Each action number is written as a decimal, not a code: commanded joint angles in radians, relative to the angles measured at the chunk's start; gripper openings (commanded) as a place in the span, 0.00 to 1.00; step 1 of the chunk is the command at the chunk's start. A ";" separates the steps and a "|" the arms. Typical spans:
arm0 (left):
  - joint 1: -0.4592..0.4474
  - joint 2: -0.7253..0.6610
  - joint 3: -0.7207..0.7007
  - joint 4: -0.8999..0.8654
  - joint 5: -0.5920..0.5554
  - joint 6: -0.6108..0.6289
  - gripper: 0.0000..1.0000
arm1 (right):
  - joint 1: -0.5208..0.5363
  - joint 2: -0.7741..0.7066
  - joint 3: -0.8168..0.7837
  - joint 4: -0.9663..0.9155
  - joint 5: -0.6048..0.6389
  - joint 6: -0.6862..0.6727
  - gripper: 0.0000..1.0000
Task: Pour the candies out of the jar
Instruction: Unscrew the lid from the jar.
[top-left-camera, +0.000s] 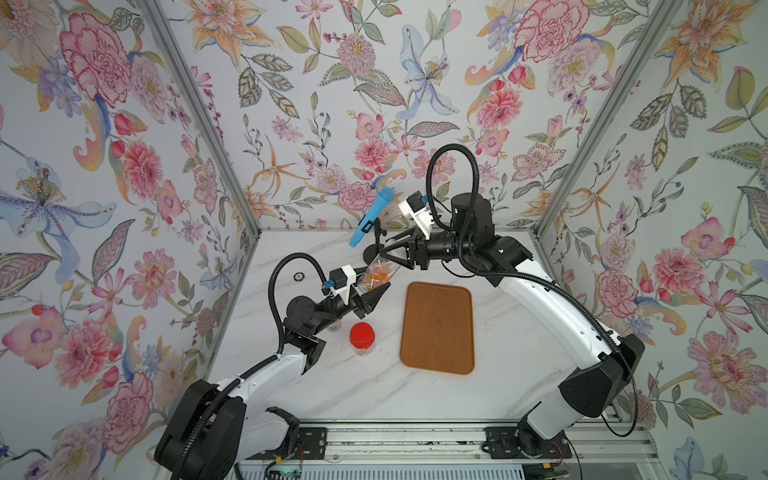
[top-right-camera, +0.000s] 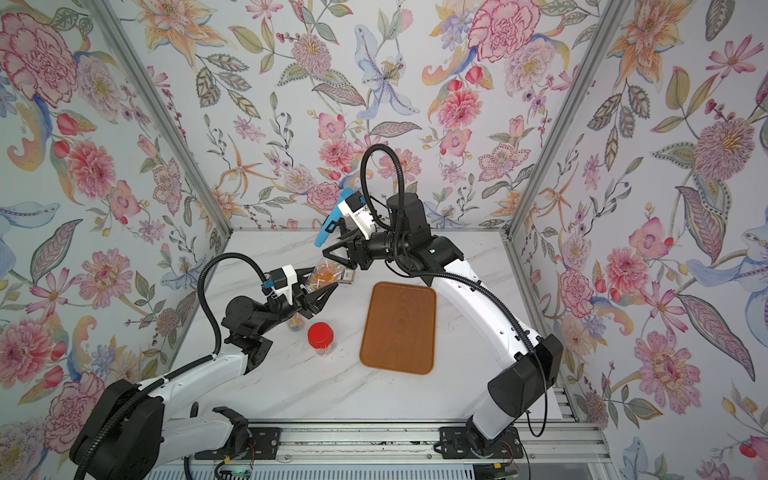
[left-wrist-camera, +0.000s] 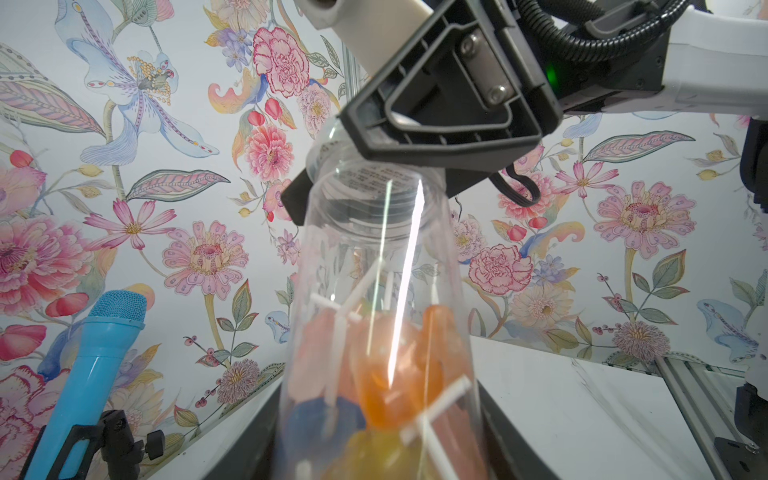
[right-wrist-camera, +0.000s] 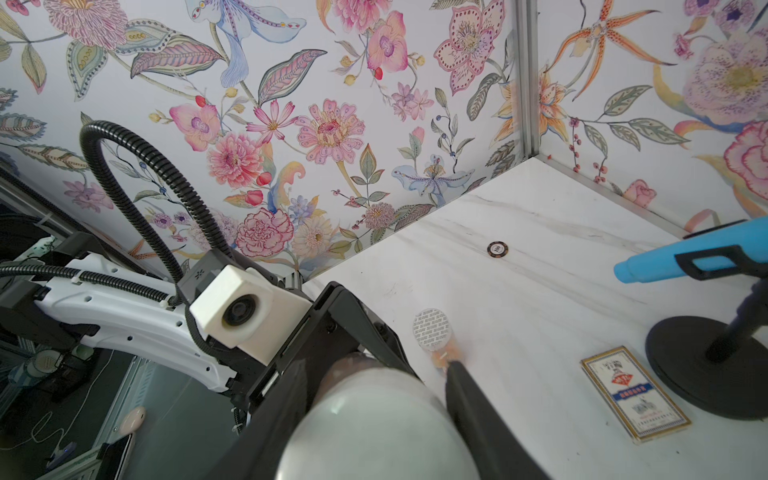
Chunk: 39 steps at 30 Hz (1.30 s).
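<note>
- A brown wooden tray (top-left-camera: 436, 328) is laid flat on the white marble table (top-left-camera: 498, 386).
- A clear jar with a red lid (top-left-camera: 361, 338) is stood upright near the tray.
- A blue toy microphone (top-left-camera: 372, 216) is held tilted in a black stand (right-wrist-camera: 706, 365) by the floral back wall (top-left-camera: 332, 83).
- A flat printed box (right-wrist-camera: 633, 392) is laid beside the stand's base.
- A poker chip (right-wrist-camera: 497, 249) is seen lying apart from both.

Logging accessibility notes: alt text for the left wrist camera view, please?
A clear jar of orange, pink, blue and yellow lollipops fills the centre, held at its base by the left gripper, with the right gripper closed on its top end. A blue toy microphone on a stand and floral wallpaper are behind.
</note>
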 joint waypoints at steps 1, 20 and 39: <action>0.021 0.011 -0.021 -0.019 -0.031 -0.005 0.00 | 0.031 -0.028 0.052 0.029 -0.162 0.059 0.52; 0.029 -0.001 -0.034 -0.030 -0.049 -0.003 0.00 | 0.171 -0.051 0.051 -0.115 0.440 -0.279 0.55; 0.055 0.009 -0.078 0.030 -0.063 -0.025 0.00 | 0.053 -0.030 0.058 -0.113 0.308 -0.159 0.50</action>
